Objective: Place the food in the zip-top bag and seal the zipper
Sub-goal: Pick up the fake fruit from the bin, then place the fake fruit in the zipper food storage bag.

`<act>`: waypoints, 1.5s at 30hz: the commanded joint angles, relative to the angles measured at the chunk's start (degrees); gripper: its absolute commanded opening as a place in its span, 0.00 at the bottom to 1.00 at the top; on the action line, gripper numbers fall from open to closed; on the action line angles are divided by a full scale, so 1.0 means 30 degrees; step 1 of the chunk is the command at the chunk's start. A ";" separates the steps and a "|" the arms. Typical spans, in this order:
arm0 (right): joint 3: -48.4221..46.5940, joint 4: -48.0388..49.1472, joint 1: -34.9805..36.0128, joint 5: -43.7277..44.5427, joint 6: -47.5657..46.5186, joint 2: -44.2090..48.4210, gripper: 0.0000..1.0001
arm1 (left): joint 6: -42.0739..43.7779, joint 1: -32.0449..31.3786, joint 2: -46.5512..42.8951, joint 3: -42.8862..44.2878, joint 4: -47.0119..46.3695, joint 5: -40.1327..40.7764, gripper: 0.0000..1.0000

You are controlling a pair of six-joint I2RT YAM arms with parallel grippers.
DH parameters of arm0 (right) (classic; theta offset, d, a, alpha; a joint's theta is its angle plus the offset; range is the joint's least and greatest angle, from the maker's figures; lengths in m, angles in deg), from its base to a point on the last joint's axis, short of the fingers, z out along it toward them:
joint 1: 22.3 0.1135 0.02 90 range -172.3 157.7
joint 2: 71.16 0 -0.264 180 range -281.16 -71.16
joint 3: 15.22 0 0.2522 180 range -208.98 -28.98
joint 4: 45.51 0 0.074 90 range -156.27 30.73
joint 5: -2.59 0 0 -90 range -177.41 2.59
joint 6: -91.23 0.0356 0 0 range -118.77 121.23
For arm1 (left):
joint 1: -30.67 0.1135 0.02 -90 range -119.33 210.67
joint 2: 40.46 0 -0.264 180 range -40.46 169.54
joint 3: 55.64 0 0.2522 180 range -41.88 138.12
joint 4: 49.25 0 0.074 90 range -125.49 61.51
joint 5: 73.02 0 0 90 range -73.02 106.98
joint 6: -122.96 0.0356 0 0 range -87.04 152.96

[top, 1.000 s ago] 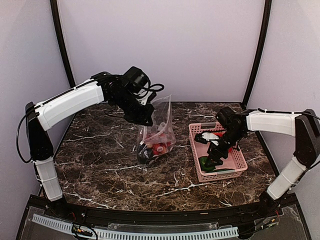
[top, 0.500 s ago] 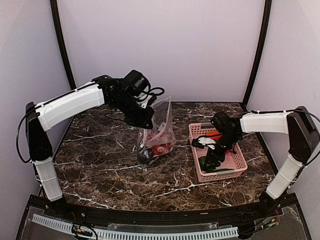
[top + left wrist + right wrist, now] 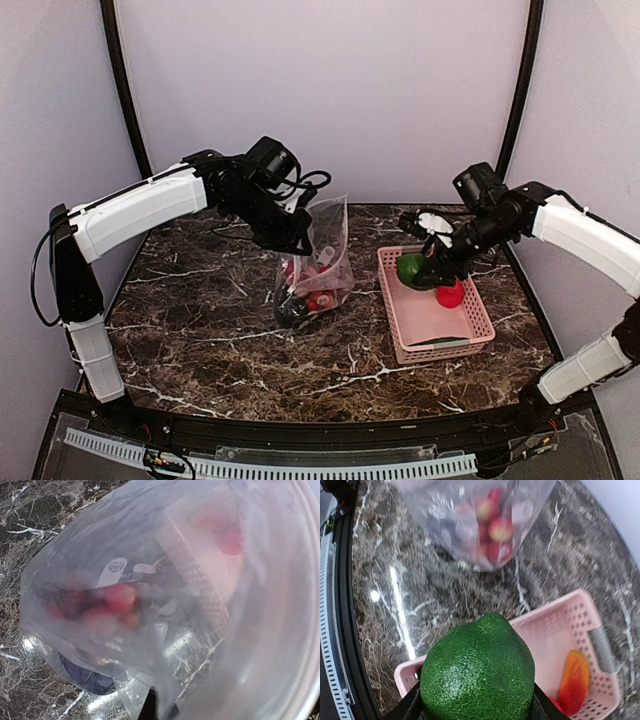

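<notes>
Top external: R hand (image 3: 428, 262) pinches bumpy green toy fruit (image 3: 410, 270) over pink plastic basket (image 3: 440, 350); L hand (image 3: 300, 238) pressed together on clear dotted plastic bag (image 3: 328, 272).

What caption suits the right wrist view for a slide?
Right pincer holds a green fruit over the pink basket; the zip-top bag hangs beyond.

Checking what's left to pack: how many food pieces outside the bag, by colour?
Green piece: 1, in right claw
Red piece: 1, in pink basket
Orange-red oval: 1, in basket
Total: 3 clear; dark sliver at basket's near end unclear.
</notes>
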 commanded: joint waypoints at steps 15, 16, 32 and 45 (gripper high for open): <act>-0.9840 0.2085 0.1946 -0.8504 0.4926 -0.2782 0.37 | 0.0392 -0.0914 -0.0131 0.2033 -0.1958 -0.0160 0.01; -0.9445 0.2583 0.1996 -0.8558 0.5114 -0.2777 0.37 | 0.0207 -0.0946 -0.0175 0.2015 -0.1948 -0.0127 0.01; -0.9600 0.5404 0.2252 -0.7132 0.9907 -0.6524 0.41 | -0.0998 -0.1271 -0.0921 0.0754 -0.2357 -0.0250 0.01; -0.9515 0.5300 0.2429 -0.2623 1.0637 -0.6860 0.46 | -0.1573 -0.1377 -0.1704 -0.0895 -0.3961 -0.0513 0.01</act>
